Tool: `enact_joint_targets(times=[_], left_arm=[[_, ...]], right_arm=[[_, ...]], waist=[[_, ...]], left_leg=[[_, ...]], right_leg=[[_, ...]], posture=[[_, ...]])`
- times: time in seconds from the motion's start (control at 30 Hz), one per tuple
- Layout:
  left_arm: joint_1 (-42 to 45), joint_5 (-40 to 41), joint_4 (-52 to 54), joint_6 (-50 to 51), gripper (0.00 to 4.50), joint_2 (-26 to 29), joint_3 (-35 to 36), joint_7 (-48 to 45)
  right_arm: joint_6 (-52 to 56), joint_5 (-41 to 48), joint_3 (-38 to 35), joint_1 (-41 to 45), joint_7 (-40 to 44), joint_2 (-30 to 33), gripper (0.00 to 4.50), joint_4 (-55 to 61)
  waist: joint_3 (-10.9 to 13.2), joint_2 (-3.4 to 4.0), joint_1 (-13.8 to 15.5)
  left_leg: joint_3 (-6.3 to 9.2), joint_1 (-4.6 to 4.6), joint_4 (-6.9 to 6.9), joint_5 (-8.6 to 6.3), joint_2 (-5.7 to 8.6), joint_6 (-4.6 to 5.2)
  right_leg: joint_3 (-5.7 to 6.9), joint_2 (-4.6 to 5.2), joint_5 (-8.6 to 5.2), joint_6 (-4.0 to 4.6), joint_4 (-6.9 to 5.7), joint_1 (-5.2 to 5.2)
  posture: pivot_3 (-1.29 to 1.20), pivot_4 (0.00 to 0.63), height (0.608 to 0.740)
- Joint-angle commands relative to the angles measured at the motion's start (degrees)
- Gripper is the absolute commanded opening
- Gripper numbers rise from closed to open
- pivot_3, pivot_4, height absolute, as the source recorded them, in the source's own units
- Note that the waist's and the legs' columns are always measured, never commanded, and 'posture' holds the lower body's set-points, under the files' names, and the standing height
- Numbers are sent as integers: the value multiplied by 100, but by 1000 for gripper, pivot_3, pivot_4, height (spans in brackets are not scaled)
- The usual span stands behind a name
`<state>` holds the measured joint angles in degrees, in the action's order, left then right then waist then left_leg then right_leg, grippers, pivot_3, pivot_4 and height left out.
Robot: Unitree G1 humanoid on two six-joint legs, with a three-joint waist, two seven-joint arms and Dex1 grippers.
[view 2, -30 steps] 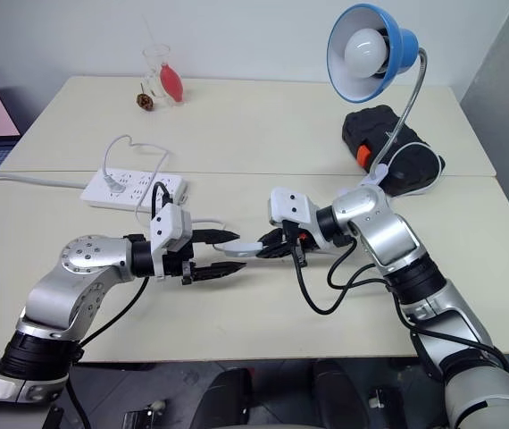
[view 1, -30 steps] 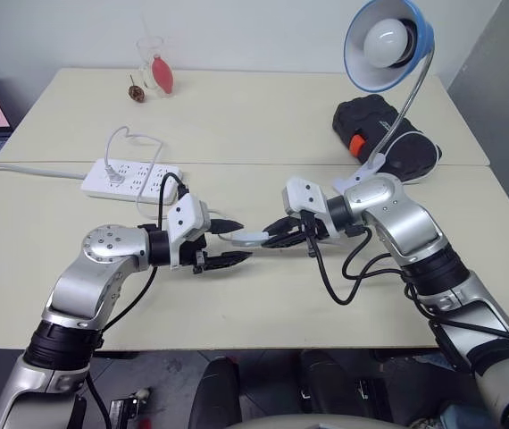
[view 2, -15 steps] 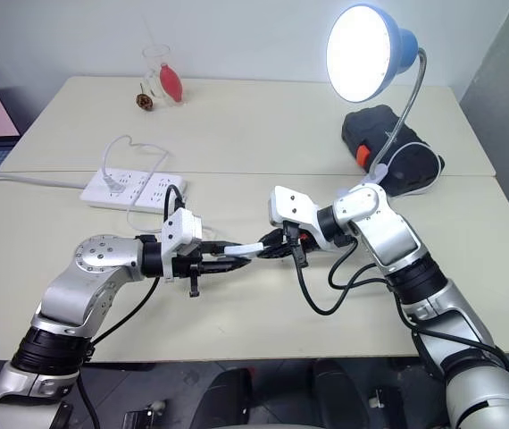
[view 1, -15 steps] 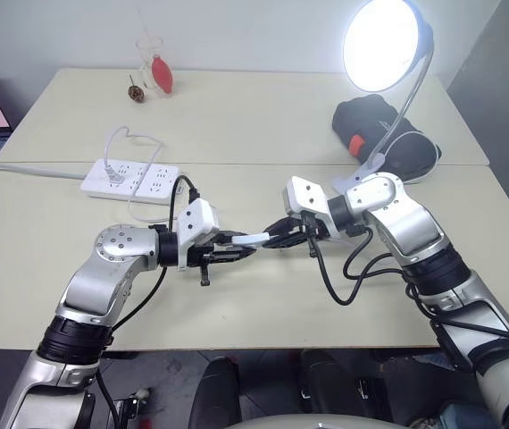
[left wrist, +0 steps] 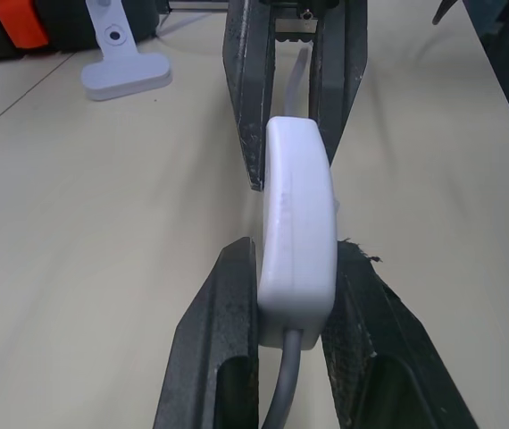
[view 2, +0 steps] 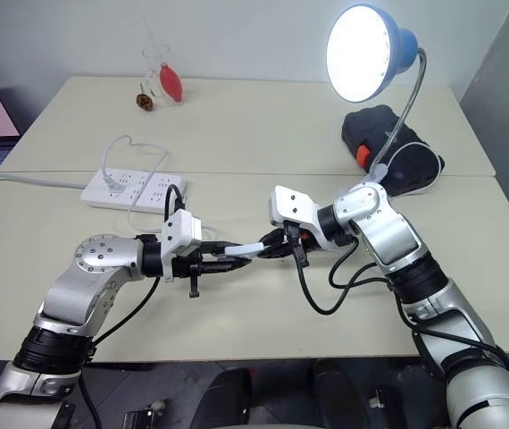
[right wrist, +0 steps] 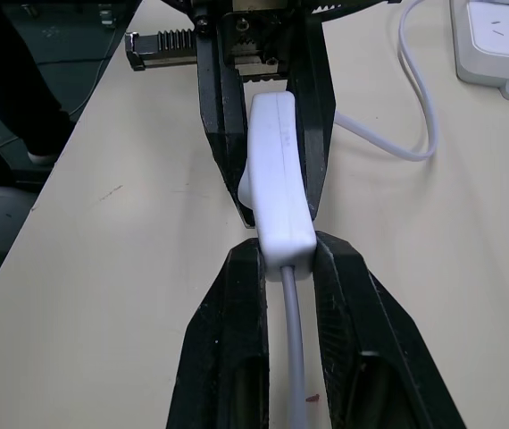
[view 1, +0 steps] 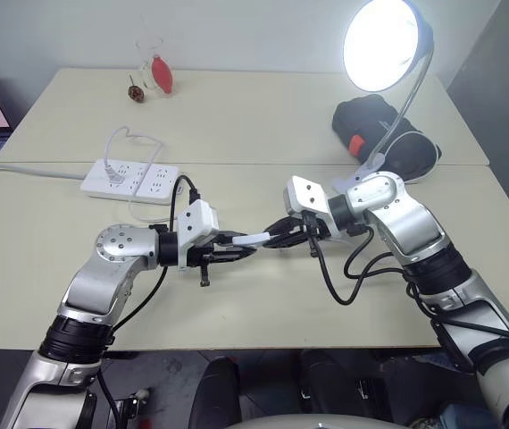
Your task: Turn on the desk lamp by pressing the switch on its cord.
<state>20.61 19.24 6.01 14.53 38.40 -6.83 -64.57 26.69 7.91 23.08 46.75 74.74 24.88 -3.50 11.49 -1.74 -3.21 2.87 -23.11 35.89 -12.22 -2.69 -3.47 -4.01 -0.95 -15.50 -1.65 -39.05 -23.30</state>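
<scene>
The desk lamp (view 1: 381, 40), with a blue shade on a silver gooseneck, stands at the back right and its bulb shines brightly. The small white switch (view 1: 253, 239) hangs just above the table's middle, held from both ends. My left gripper (view 1: 237, 248) is shut on the switch (left wrist: 297, 237), its fingers (left wrist: 228, 304) pressing both sides. My right gripper (view 1: 274, 236) is shut on the other end of the switch (right wrist: 277, 174). The thin white cord (right wrist: 292, 340) leaves the switch between my left fingers and curves on towards the power strip.
A white power strip (view 1: 129, 179) lies at the left with a white plug lead looped behind it. A black bag (view 1: 384, 134) with an orange part sits beside the lamp's white clamp (view 1: 362, 170). A glass (view 1: 156, 67) and a small brown object (view 1: 134, 89) stand at the back.
The lamp was dark a second ago and is now lit. My left gripper was open beside the switch, then moved right and shut on it. My right arm stayed still.
</scene>
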Motion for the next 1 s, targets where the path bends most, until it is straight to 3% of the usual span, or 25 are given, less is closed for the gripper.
enact_joint_targets(times=[0.03, 0.3, 0.77, 0.93, 0.97, 1.0], left_arm=[[81, -124, 28, -343, 1903, 26, 145, 60], [-199, -250, 18, -693, 3678, 336, 286, -78], [-1361, 91, 686, -199, 3685, 662, 1249, 377], [-1466, 222, 881, 102, 3685, 608, 1365, 583], [-1445, 203, 887, 167, 3685, 587, 1372, 681], [-1427, 213, 896, 253, 3685, 570, 1378, 753]], right_arm=[[-175, 96, -14, 117, 56, -54, 339, 120], [-627, -90, 31, 206, -18, -115, 339, -398], [-2502, -1121, 122, 633, -885, -642, 339, -3362], [-2881, -1232, 42, 678, -866, -672, 339, -3813], [-2895, -1206, 5, 674, -820, -650, 1039, -3820], [-2884, -1181, -20, 664, -764, -619, 1141, -3795]], waist=[[0, 0, 0], [0, 0, -4], [0, 1, -12], [0, 1, -9], [0, 1, -9], [0, 1, -6]], left_leg=[[0, 0, 0, 0, 0, 0], [0, 0, 0, 0, 0, 0], [-3, 2, -2, 0, -1, 0], [-3, 6, -1, 0, -1, 0], [-3, 9, -1, 0, -1, 0], [-3, 11, 0, 0, -1, 0]], right_leg=[[0, 0, 0, 0, 0, 0], [0, 0, 0, 0, 0, 0], [-2, 1, 0, 1, 0, 0], [-3, 1, 2, -1, 0, 4], [-3, 1, 3, -3, -1, 7], [-4, 1, 3, -3, -3, 8]], posture=[[0, 150, 740], [0, 150, 740], [0, 150, 740], [0, 150, 740], [0, 150, 740], [0, 150, 740]])
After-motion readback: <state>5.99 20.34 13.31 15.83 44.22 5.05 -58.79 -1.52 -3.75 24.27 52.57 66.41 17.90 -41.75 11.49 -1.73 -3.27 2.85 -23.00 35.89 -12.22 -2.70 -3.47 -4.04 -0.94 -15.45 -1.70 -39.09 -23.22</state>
